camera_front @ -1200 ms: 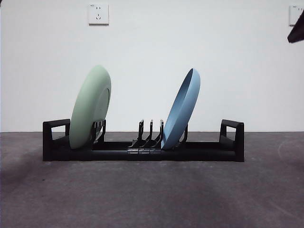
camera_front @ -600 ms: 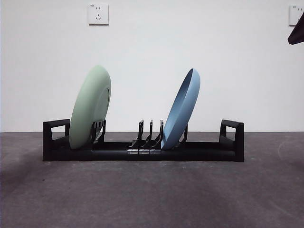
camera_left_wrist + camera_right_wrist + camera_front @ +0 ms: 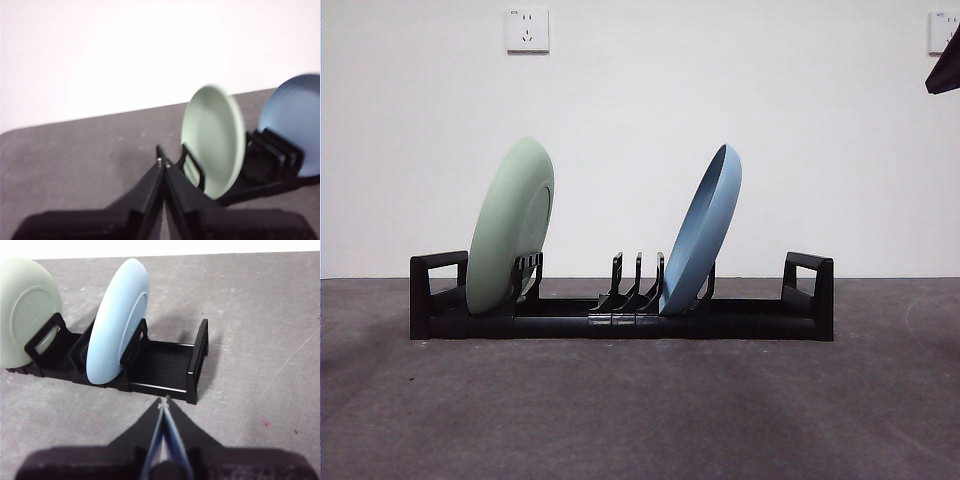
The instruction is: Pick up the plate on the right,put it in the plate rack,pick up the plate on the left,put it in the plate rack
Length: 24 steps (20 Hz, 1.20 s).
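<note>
Black left fingers point(image 3: 164, 165) pressed together, empty, right fingers point(image 3: 164, 402) likewise, plates racked.

It looked like a robot test lab rather than a kitchen. A bare white wall point(image 3: 640, 120) carried two sockets point(image 3: 527, 29), and the worktop point(image 3: 640, 410) was plain grey and scuffed. Only a rack point(image 3: 620, 310) with a green plate point(image 3: 510, 225) and a blue plate point(image 3: 703, 228) stood on it.
</note>
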Each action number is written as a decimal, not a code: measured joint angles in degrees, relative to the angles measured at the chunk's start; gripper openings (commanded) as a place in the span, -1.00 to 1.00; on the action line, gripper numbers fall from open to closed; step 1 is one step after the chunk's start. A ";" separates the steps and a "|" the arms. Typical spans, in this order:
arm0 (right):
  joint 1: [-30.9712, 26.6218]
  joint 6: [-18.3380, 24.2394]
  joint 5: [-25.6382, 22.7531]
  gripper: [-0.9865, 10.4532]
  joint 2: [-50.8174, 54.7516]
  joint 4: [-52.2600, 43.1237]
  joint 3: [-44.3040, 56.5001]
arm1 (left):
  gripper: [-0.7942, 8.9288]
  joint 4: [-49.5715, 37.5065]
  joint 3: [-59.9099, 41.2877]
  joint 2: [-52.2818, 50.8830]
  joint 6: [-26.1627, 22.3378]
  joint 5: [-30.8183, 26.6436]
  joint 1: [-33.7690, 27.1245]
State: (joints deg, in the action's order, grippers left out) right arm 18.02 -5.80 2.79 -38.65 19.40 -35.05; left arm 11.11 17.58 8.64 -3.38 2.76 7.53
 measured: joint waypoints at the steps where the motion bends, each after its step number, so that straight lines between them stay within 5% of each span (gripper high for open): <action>1: 0.00 0.00 0.00 -0.82 0.00 0.00 0.00 | -0.84 -0.52 -3.04 -1.55 -0.02 0.02 -0.94; 9: -0.02 0.00 0.00 -0.82 0.00 0.00 0.00 | -0.84 -1.84 -14.73 -8.35 0.00 0.02 -2.67; 24: -0.02 0.00 0.00 -0.82 0.00 0.00 0.00 | -0.84 -0.85 -16.57 -8.37 0.02 0.02 -2.93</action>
State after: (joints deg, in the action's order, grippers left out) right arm 18.00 -5.80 2.79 -38.65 19.40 -35.05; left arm 10.26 1.02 0.27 -3.36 2.79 4.60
